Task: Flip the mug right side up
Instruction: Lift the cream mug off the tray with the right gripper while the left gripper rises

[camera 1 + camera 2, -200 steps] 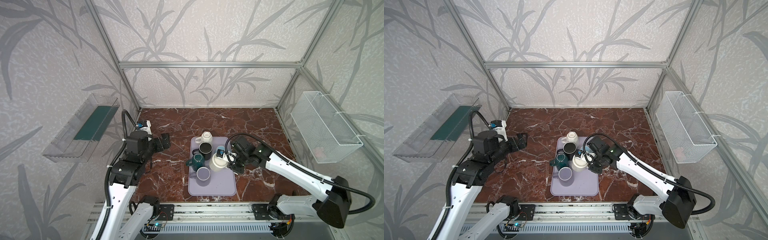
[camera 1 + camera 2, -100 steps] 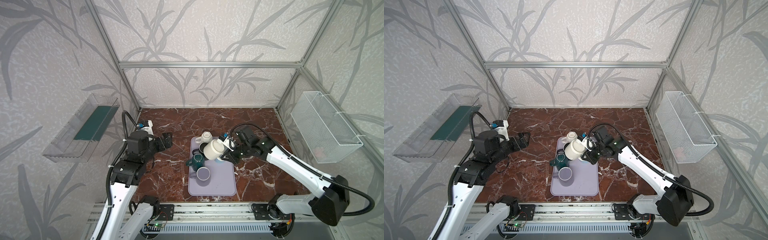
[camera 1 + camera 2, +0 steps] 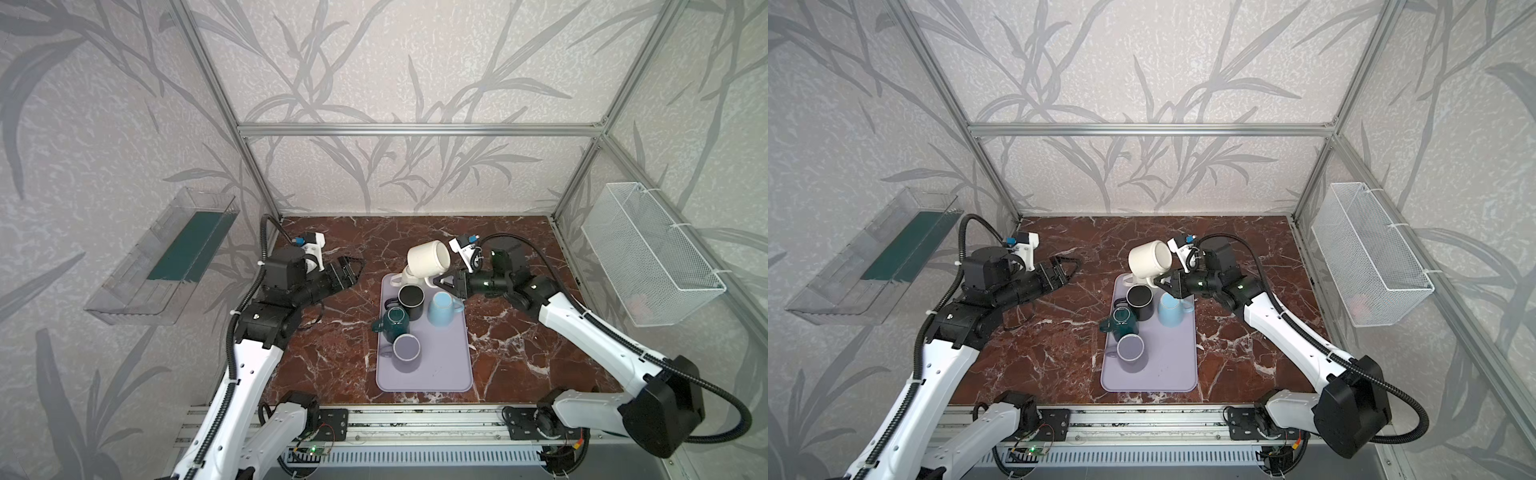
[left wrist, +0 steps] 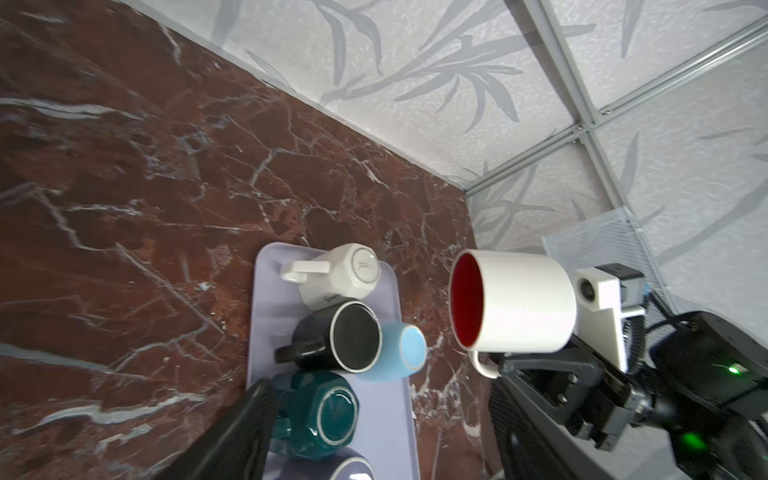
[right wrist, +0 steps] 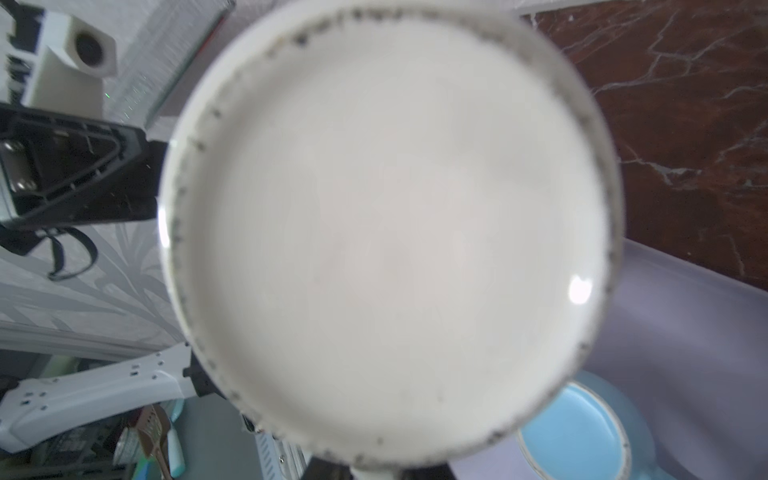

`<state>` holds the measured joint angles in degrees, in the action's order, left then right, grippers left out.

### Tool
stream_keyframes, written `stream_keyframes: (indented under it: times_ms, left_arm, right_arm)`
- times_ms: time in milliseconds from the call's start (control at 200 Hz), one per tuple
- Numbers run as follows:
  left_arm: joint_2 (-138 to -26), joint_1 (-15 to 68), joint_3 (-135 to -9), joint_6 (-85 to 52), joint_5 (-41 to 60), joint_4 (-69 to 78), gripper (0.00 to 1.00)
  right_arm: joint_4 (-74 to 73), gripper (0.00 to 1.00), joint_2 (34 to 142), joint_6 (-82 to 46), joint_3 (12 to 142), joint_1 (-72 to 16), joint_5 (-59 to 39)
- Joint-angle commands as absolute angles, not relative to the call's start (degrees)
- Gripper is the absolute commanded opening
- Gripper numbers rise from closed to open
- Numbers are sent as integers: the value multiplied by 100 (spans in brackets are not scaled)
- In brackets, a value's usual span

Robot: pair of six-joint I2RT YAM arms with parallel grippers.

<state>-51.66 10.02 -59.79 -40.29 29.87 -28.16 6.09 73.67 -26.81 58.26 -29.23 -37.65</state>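
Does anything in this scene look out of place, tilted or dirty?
Yes. The white mug hangs on its side in the air near the far end of the tray. The right gripper holds it by its handle, and its red inside faces the left gripper. In the right wrist view, dark specks ring its base.

Left wrist view: a short line of dark script runs along the side of the upside-down white faceted mug (image 4: 332, 274), which stands at the far end of the lilac tray (image 4: 259, 316). It seems to open with an "S", but the rest is too small to read. A faint round stamp on that mug's base is equally illegible. No other lettering, number or sign can be read in any view.
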Motion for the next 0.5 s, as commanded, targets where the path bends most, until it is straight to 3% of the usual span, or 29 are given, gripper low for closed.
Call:
stream_keyframes:
  times_ms: [0,290,495]
  left_arm:
    - [-5055,1022,-5764,-5016,4035,-1552,82]
    - [-5026,1311,-4788,-6317,4491,707,78]
    - [-5419,1686,-4505,-6442,4491,1661,75]
  right_arm:
    - [-1288,0,7357,-3607,5858,-2865,-4213]
    - [-3366,0,7920,-5302,5900,-2754,-4465]
    - [-5093,0,8422,-6443,5878,-2673,-4741]
